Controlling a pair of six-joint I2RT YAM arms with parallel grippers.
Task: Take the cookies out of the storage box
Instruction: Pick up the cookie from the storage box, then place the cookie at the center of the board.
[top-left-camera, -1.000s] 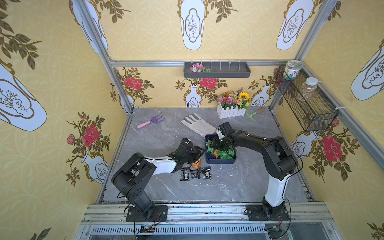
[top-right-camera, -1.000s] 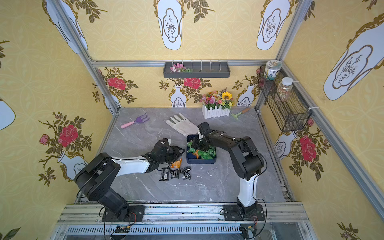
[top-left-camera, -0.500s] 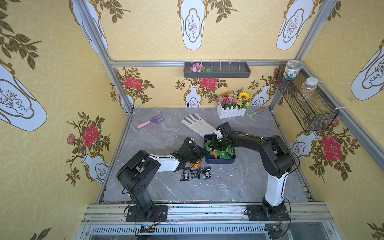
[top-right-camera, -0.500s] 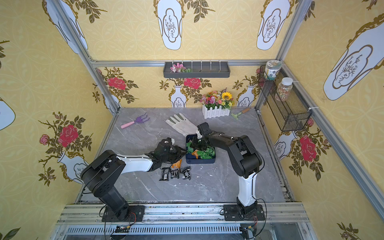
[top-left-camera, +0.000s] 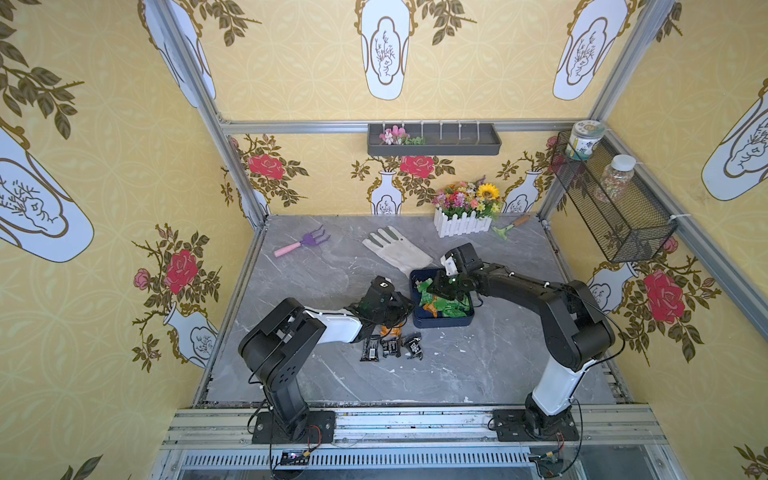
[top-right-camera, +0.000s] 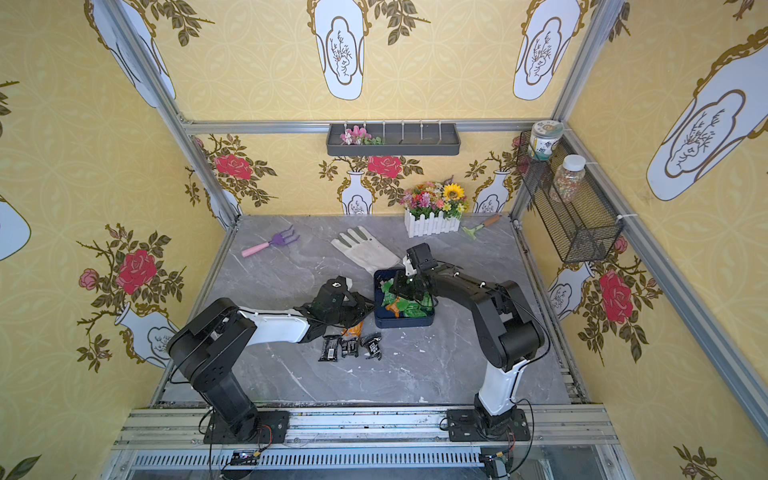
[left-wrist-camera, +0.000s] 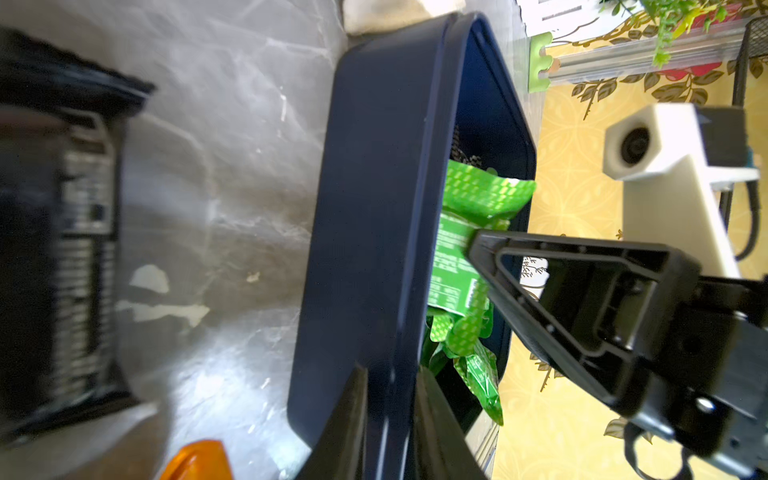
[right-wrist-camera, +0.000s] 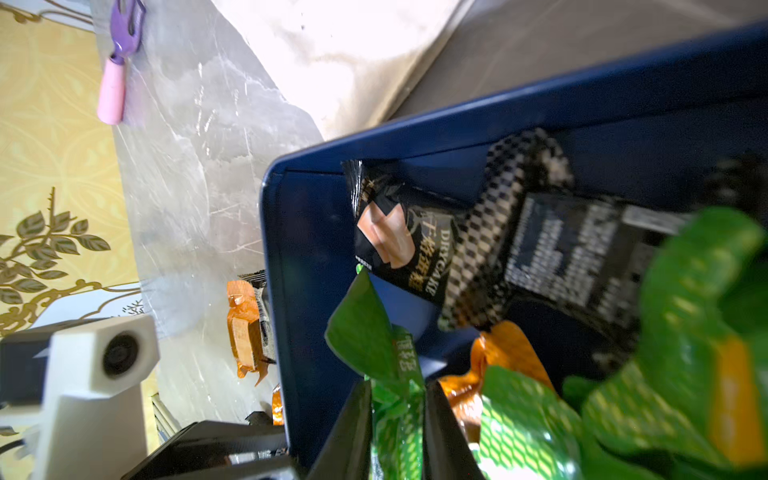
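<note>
The left gripper (left-wrist-camera: 390, 372) is clamping down on one wall of the navy storage box (left-wrist-camera: 374, 208), with one finger outside the wall and one inside, on the side facing the left arm. The box is sitting near the middle of the grey marble table (top-left-camera: 478, 365), its far corner just beside a white glove (top-left-camera: 397, 249).

The right gripper (right-wrist-camera: 399, 386) is reaching down into the box from the far side and pinching a green packet (right-wrist-camera: 365, 340) between its fingers, the jaws drawn nearly together on the foil. The rest of the cookies (top-left-camera: 444, 305) are lying heaped inside the box around it. Most are green and some are orange; the right wrist view shows black ones resting against a wall near a corner.

Three black packets (top-left-camera: 390, 347) are lying in a row on the table on the near side of the left gripper. An orange packet (top-left-camera: 390, 331) is lying between them and the box, partly under that gripper.

A purple hand rake (top-left-camera: 305, 243), a white fence planter (top-left-camera: 461, 226) and a green trowel (top-left-camera: 509, 226) are lying along the far edge of the table. A wire basket (top-left-camera: 615, 208) is hanging on the right wall.
</note>
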